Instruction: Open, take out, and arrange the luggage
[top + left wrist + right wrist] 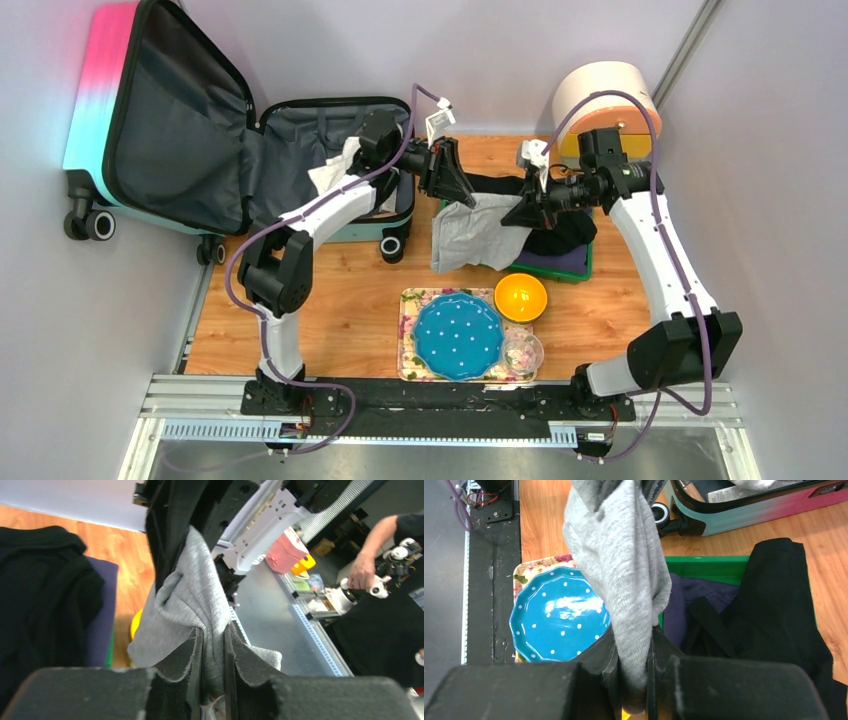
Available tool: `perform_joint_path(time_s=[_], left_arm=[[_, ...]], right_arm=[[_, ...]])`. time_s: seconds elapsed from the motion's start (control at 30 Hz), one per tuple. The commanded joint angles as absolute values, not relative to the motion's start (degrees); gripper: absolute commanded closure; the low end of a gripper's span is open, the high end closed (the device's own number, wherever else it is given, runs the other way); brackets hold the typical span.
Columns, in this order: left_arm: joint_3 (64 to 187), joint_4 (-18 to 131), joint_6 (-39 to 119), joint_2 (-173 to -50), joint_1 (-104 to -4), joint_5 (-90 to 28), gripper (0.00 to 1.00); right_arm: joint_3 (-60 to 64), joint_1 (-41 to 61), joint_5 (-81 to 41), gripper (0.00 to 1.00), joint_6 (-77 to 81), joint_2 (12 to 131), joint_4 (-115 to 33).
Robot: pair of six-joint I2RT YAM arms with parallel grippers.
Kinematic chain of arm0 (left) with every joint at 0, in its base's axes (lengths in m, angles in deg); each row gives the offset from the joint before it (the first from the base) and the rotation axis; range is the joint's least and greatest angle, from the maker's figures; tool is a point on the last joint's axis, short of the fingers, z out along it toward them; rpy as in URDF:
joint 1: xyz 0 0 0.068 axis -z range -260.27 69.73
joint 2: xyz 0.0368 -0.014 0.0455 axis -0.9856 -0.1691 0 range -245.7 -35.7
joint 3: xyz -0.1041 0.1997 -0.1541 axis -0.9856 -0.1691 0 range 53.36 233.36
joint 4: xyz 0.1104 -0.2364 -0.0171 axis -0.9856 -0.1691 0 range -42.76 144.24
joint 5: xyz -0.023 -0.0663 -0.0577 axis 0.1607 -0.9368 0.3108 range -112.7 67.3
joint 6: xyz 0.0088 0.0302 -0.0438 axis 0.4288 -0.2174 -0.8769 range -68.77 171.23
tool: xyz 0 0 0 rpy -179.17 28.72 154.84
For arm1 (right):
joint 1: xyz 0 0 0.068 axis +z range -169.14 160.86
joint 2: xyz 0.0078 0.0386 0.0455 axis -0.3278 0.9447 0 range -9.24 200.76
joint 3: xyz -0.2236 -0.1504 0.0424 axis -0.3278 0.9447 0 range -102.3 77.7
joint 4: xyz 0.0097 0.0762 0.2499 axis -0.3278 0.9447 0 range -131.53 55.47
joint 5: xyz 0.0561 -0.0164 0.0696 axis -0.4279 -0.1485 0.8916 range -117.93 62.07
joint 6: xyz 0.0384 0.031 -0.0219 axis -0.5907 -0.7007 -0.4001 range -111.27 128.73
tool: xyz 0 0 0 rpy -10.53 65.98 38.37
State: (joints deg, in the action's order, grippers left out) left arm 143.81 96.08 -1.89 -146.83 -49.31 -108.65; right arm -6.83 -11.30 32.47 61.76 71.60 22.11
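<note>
Luggage: far-left corner of worktop, lying open, lid propped against the left wall, white cloth inside. Grey garment: hanging over the green tray towards the far-right corner, stretched between both tools. Left tool: narrow, clamped on the grey fabric. Right tool: narrow, clamped likewise. Black clothing: heaped in the tray.

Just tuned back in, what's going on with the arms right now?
The left claw and right claw are both shut on one grey garment, holding it spread between them above the green tray, which has dark clothes in it. The luggage is open at the rear left.
</note>
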Motion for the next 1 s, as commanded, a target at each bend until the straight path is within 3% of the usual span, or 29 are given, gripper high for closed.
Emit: perform_joint_path(time_s=[0.0, 0.03, 0.07, 0.13, 0.17, 0.23, 0.3, 0.63, 0.67, 0.7, 0.77, 0.8, 0.83, 0.9, 0.97], left_arm=[[147.91, 81.45, 11.81, -146.71, -53.63, -106.38, 0.70], [150.10, 72.35, 28.65, -146.62, -53.81, -104.72, 0.65], [153.87, 43.45, 41.35, -146.71, -53.81, -95.48, 0.59], [165.74, 25.13, 65.42, -148.98, -52.06, -84.19, 0.48], [167.60, 19.40, 67.64, -149.69, -52.05, -77.09, 0.45], [165.96, 20.30, 66.88, -149.17, -53.36, -72.47, 0.29], [160.10, 24.43, 66.52, -146.20, -53.99, -65.52, 0.23], [144.77, 32.52, 62.50, -136.51, -56.79, -52.50, 0.20], [144.33, 32.87, 61.35, -136.25, -57.50, -51.01, 0.20], [143.80, 32.97, 60.38, -135.72, -59.07, -50.22, 0.20], [143.01, 34.36, 58.36, -135.02, -60.31, -46.72, 0.19], [142.92, 34.98, 57.13, -134.67, -61.71, -45.13, 0.19], [143.53, 35.25, 54.07, -134.75, -62.33, -43.63, 0.19], [145.37, 34.46, 52.03, -135.19, -63.91, -40.99, 0.18], [145.29, 35.60, 49.82, -135.19, -66.55, -40.10, 0.18]], right_arm=[[-12.56, -12.54, 27.27, 1.00, 59.62, 75.12, 25.61], [-13.52, -12.54, 26.40, 1.00, 59.62, 76.00, 26.40], [-14.66, -12.81, 26.04, 1.00, 59.44, 77.84, 27.28], [-16.78, -13.85, 25.08, 1.00, 58.48, 79.61, 28.34], [-17.13, -14.47, 24.81, 1.00, 57.60, 82.23, 28.35], [-19.15, -16.14, 24.19, 1.00, 57.59, 85.75, 29.48], [-21.43, -17.20, 22.79, 1.00, 56.64, 92.14, 31.32], [-39.37, -21.95, 17.35, 1.00, 46.35, 110.81, 31.17], [-39.37, -21.95, 16.46, 0.96, 45.74, 110.99, 30.20], [-39.20, -21.95, 15.50, 0.75, 45.12, 111.08, 28.02], [-39.02, -21.60, 13.74, 0.59, 43.98, 110.91, 26.94], [-38.93, -21.51, 13.21, 0.40, 43.45, 110.56, 26.07], [-38.67, -21.42, 12.77, 0.32, 42.84, 110.21, 25.63], [-38.50, -21.33, 12.15, 0.21, 40.73, 108.19, 24.40], [-38.06, -21.33, 11.45, 0.17, 38.54, 106.26, 23.17]])
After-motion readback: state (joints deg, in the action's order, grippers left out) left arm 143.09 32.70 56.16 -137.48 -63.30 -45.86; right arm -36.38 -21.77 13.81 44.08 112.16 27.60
